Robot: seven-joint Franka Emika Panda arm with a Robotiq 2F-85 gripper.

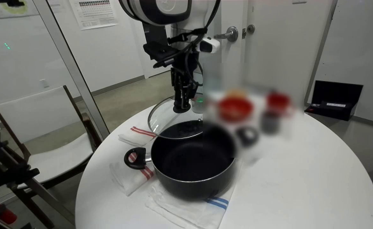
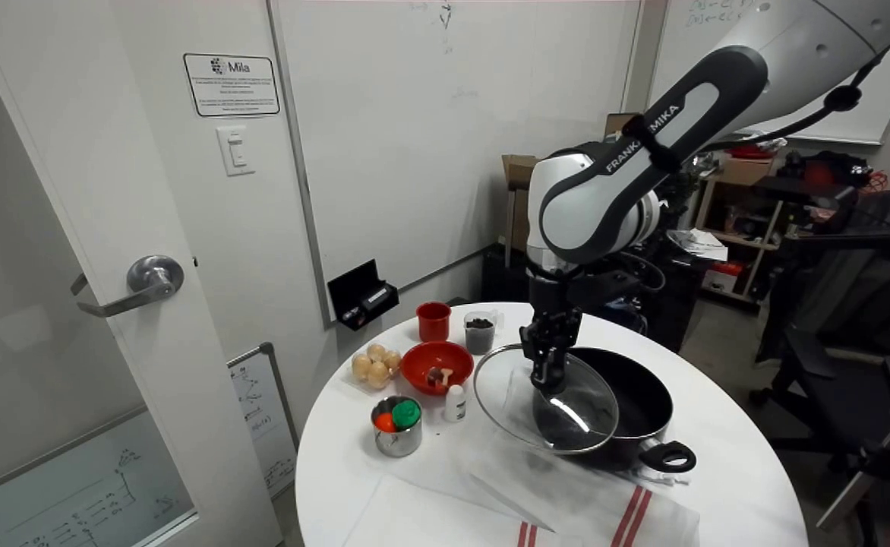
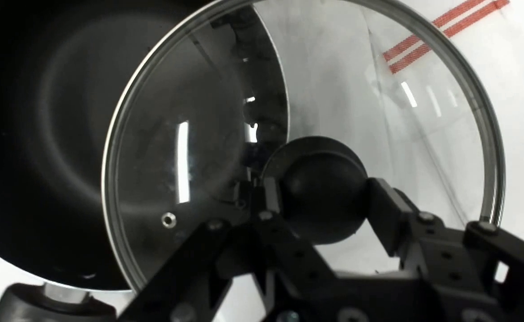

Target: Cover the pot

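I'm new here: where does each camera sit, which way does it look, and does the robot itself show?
In an exterior view: apart from the arm, looking down over the table and pot toward a door handle; its end and gripper show.
In an exterior view: apart from the arm, looking across the table at a whiteboard; arm and gripper show.
In the wrist view: mounted on the arm, looking down through the glass lid; the gripper's fingers show.
Both exterior views share the pot, glass lid and gripper.

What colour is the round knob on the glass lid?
Black. The knob shows best in the wrist view.
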